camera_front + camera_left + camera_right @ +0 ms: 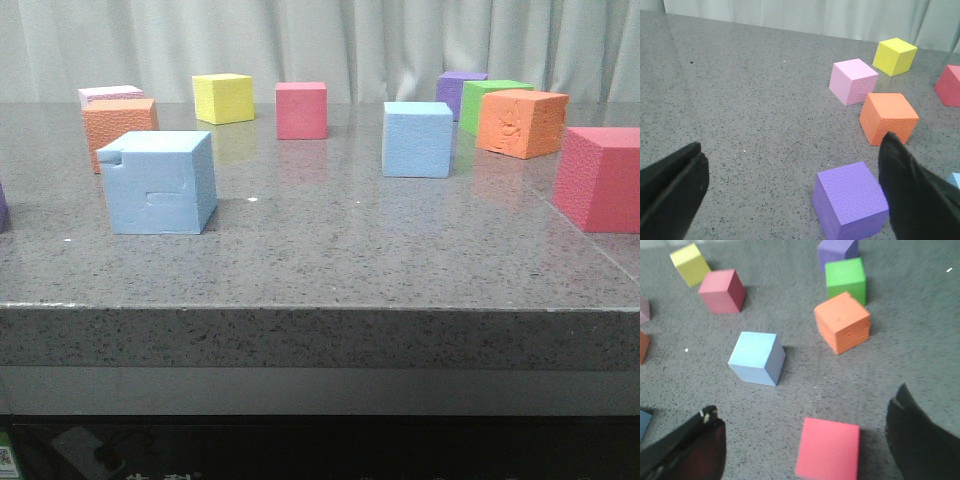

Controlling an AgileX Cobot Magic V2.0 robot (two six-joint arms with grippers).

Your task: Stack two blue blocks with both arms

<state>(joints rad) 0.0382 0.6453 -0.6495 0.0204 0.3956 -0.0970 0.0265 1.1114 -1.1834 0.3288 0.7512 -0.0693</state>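
Note:
The notched blue block (158,183) stands at the front left of the grey table (330,260). The plain blue block (418,139) stands right of middle, further back. Neither gripper shows in the front view. In the left wrist view my left gripper (791,143) is open and empty above the table, and only a sliver of light blue (955,179) shows at the frame edge. In the right wrist view my right gripper (806,401) is open and empty, with the plain blue block (757,358) ahead of it, well beyond the fingertips.
A purple cube (850,202) lies close to the left gripper's finger (912,195). A red cube (828,449) lies between the right gripper's fingers. Orange (520,122), green (480,100), purple (458,90), red (301,109), yellow (223,97), pink (110,94) and orange (120,124) cubes stand at the back.

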